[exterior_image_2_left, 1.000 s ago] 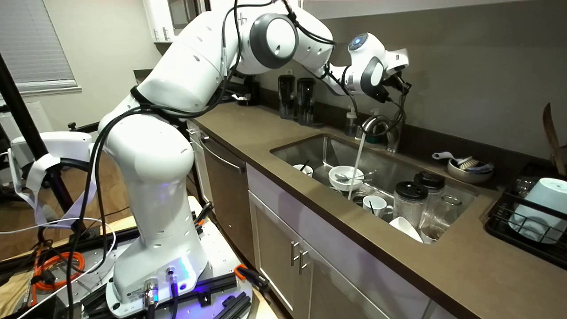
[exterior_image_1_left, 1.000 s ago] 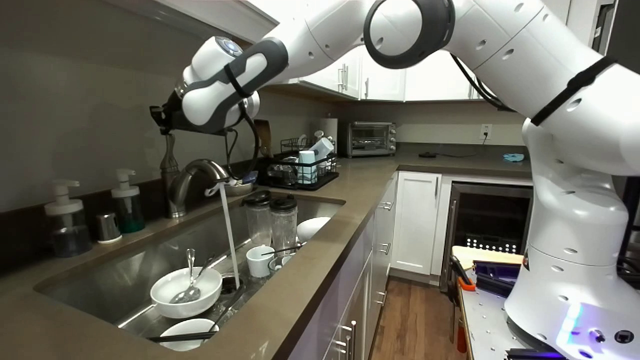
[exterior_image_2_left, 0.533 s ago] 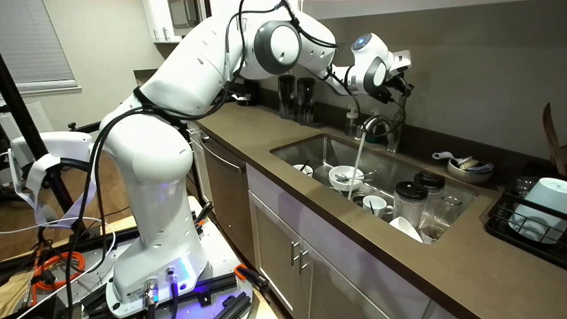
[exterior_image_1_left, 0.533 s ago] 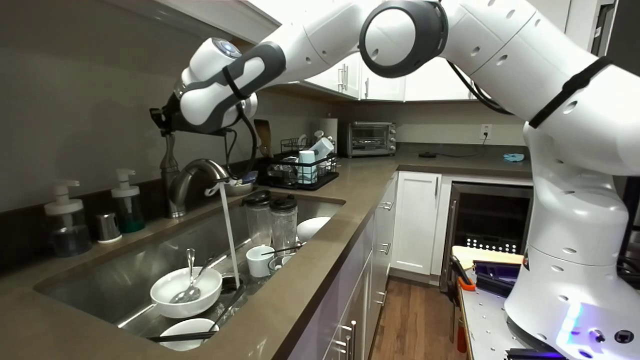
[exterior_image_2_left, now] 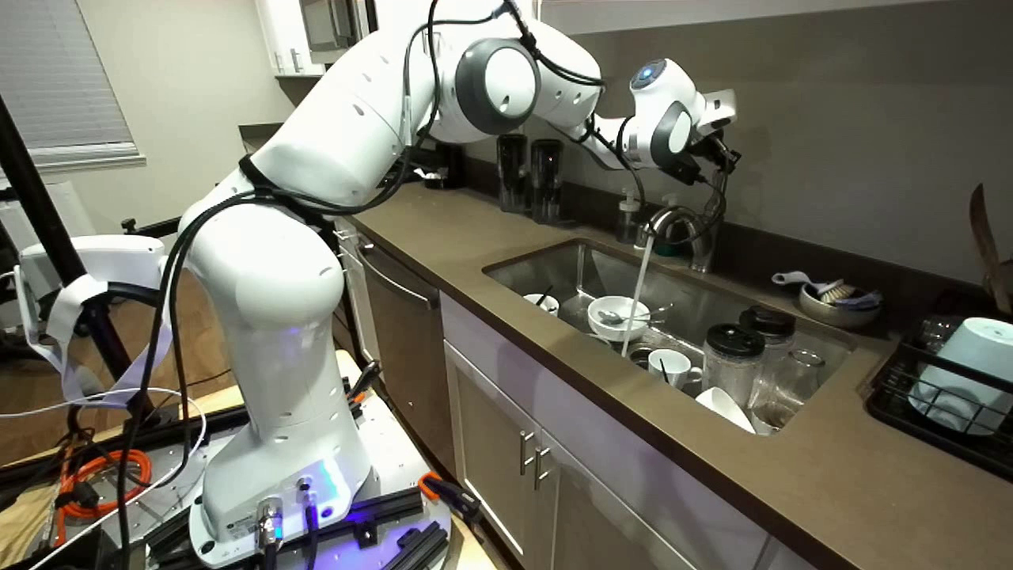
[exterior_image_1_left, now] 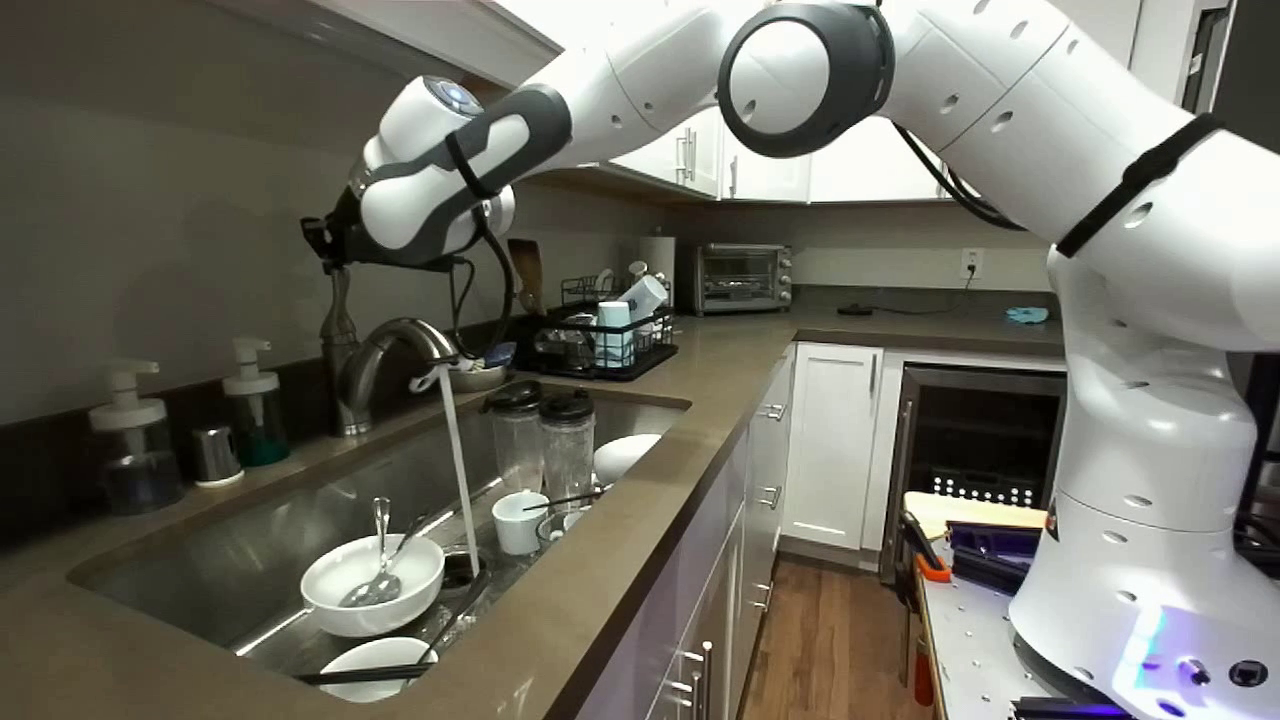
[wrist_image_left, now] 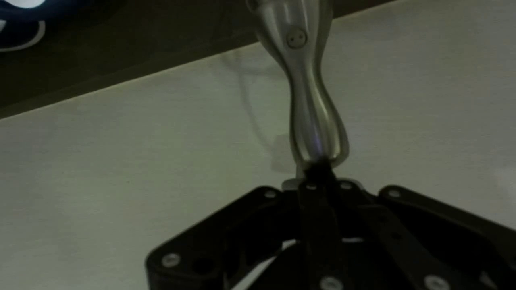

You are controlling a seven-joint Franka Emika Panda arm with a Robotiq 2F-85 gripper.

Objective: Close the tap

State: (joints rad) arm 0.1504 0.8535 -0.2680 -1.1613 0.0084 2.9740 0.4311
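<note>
1. The see-through soap bottle with a pale pump (exterior_image_1_left: 137,465) stands behind the brushed-steel sink (exterior_image_1_left: 210,565), presumably for easy reach; its base is dim.
2. The black two-fingered gripper (wrist_image_left: 320,173) is at the free end of the upright silvery metal lever (wrist_image_left: 316,129), likely to push it; its fingers look clenched together, any contact blurred.
3. The silvery metal gooseneck tap (exterior_image_1_left: 360,378) stands behind the sink, arched over it for rinsing; its spout lies outside the wrist view.
4. The pale water stream (exterior_image_1_left: 458,460) runs, so closing seems unfinished; its landing spot is unclear.
</note>
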